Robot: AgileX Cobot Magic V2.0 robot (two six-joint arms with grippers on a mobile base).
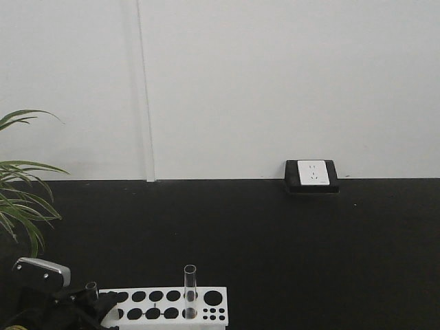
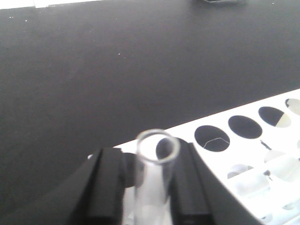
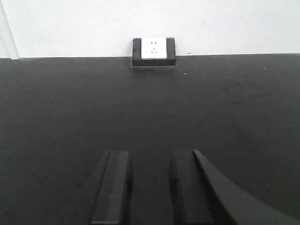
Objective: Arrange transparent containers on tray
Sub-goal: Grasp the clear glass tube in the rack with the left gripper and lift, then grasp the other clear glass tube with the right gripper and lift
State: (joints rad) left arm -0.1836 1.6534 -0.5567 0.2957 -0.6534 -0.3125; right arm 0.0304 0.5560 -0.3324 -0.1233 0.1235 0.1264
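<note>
One clear test tube [image 2: 153, 187] stands upright between the black fingers of my left gripper [image 2: 150, 154], over the left corner of the white rack [image 2: 262, 154]. The fingers sit close on both sides, and a thin strip of white rack shows between the left finger [image 2: 108, 187] and the glass, so the gripper is open around the tube. A second test tube [image 1: 190, 292] stands in a hole of the rack [image 1: 213, 313] further right. My left arm [image 1: 41, 275] is at the rack's left end. My right gripper [image 3: 150, 157] hangs open and empty over bare black table. The tray is the white rack.
A black-and-white power socket [image 1: 311, 175] [image 3: 153, 49] sits at the far edge of the black table against the white wall. Green plant leaves [image 1: 20, 199] reach in from the left. The rack has several unfilled round holes [image 2: 244, 126].
</note>
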